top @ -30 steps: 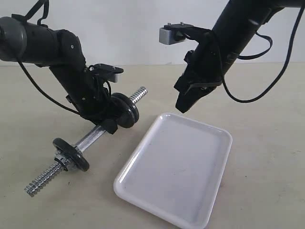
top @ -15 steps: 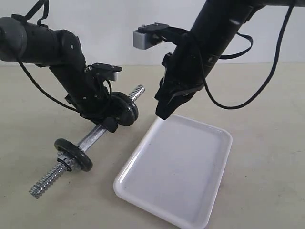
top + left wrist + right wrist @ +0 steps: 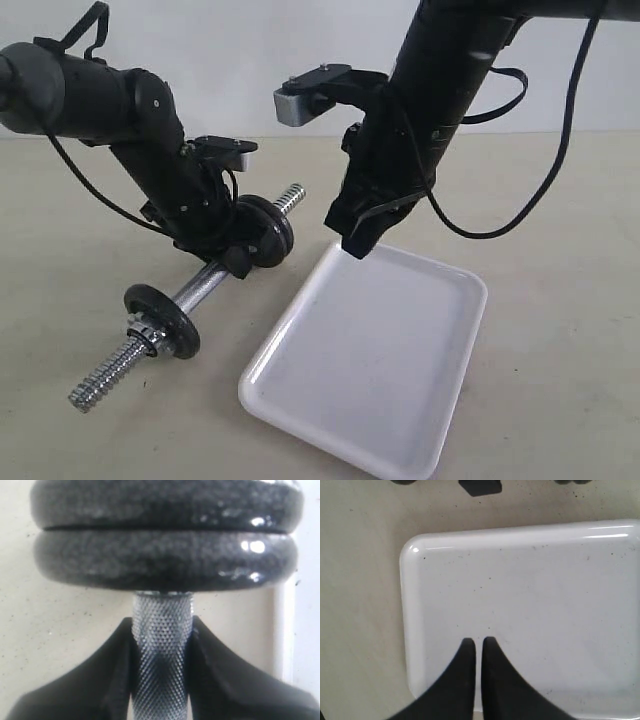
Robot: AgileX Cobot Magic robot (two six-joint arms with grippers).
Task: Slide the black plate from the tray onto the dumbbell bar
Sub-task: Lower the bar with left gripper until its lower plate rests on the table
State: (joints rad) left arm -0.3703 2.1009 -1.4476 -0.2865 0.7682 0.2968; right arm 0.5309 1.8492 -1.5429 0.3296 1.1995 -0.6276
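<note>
The dumbbell bar [image 3: 197, 288] lies slanted over the table, with my left gripper [image 3: 237, 262] shut on its knurled middle [image 3: 161, 645]. Two black plates [image 3: 268, 228] sit side by side on the bar just beyond the left fingers [image 3: 117, 665], filling the left wrist view [image 3: 165, 560]. A third black plate [image 3: 163, 320] sits near the bar's lower threaded end [image 3: 105, 378]. The white tray [image 3: 380, 400] holds nothing. My right gripper [image 3: 358, 243] hovers shut and empty over the tray's far left corner [image 3: 417, 550], its tips [image 3: 478, 641] nearly touching.
The bar's upper threaded end [image 3: 290, 198] sticks out towards the right arm. The tray's rim [image 3: 287, 630] lies close beside the paired plates. A beige tabletop [image 3: 560, 330] surrounds everything, with a pale wall behind.
My right arm has swung left, from beyond the tray to over its far left corner. The left arm has shifted the bar slightly right, still gripping it.
</note>
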